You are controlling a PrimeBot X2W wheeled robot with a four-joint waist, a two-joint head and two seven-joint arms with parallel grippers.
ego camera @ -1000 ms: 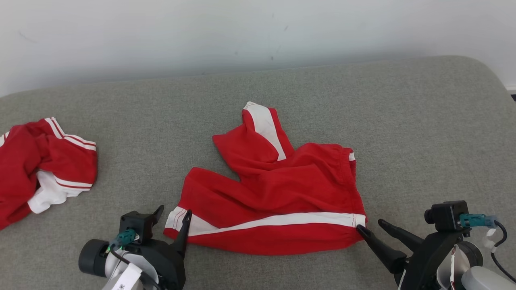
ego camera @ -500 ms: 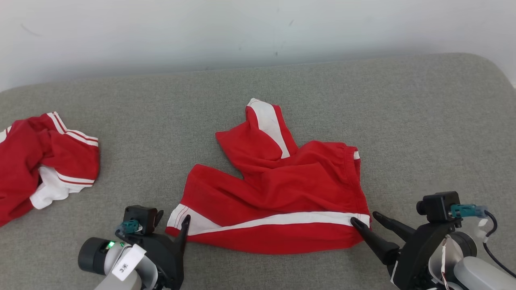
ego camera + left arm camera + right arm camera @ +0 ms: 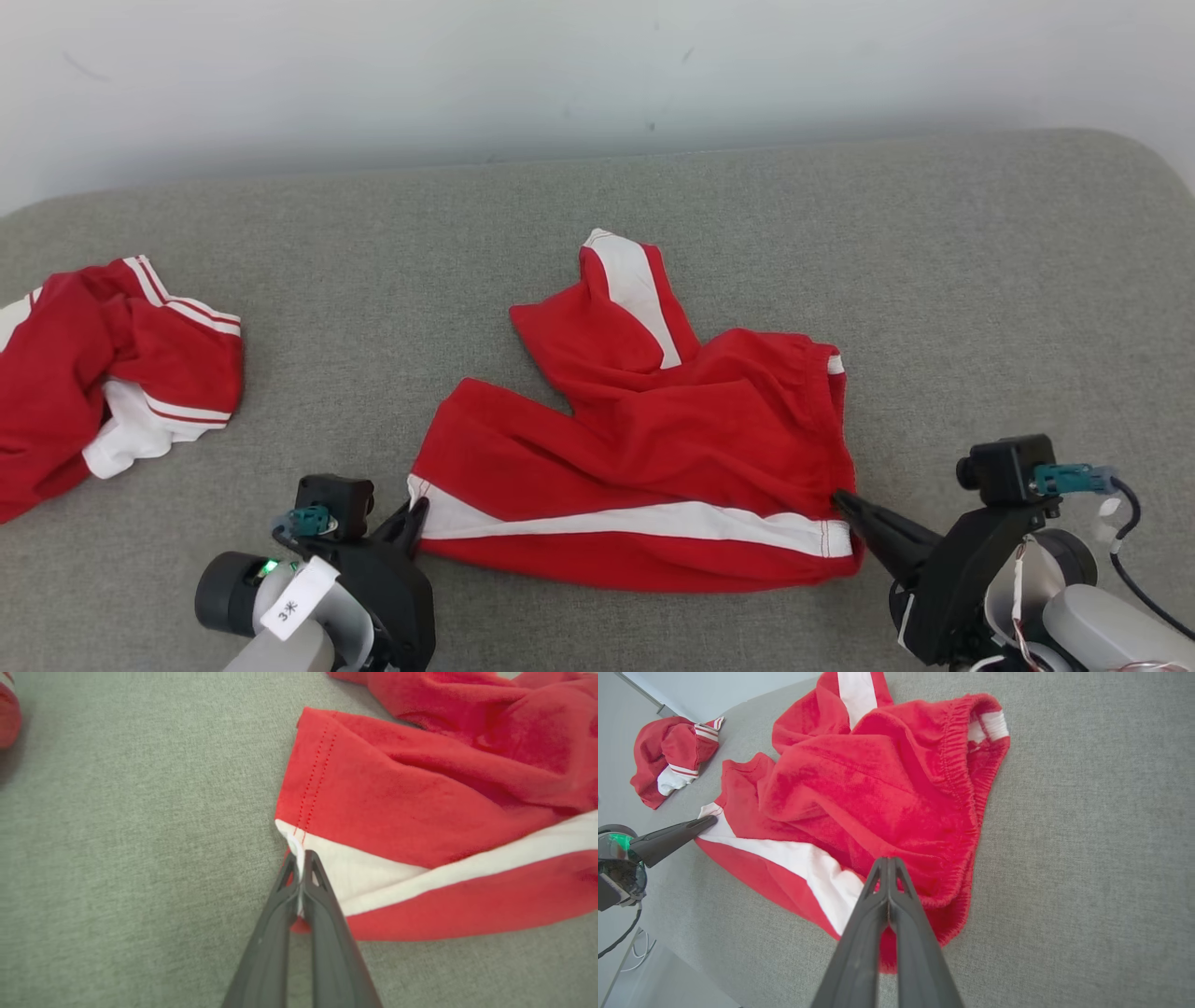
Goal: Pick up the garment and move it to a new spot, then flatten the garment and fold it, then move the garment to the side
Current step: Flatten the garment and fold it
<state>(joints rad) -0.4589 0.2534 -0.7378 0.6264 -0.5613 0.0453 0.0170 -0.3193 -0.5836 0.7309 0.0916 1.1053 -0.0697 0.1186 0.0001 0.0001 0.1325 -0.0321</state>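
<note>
Red shorts (image 3: 653, 439) with white side stripes are laid out near the middle of a grey padded surface (image 3: 980, 280), closer to its near edge than to its far edge. One leg is folded up and points toward the far edge. The other leg is spread toward the left, and its white stripe runs parallel to the near edge. The gathered waistband is turned toward the right edge.

The left pincer (image 3: 417, 509) is placed at the near left corner of the shorts. In the left wrist view its two dark fingers (image 3: 322, 891) are seen pressed together, with the white end of the stripe at the leg hem pinched between the tips (image 3: 301, 858). The shorts (image 3: 397, 812) lie flat on the padded surface beyond that point.

The right pincer (image 3: 840, 499) is placed at the near right corner of the shorts, at the waistband. In the right wrist view its fingers are seen pressed together, with the tips (image 3: 887, 861) set on the red cloth just beside the stripe and the waistband hem. Whether cloth is caught between them cannot be told. The left pincer (image 3: 707, 822) is also seen there, at the opposite end of the stripe.

A second red-and-white garment (image 3: 112, 364) is bunched at the left edge, well apart from the shorts. A pale wall (image 3: 560, 75) stands behind the far edge.
</note>
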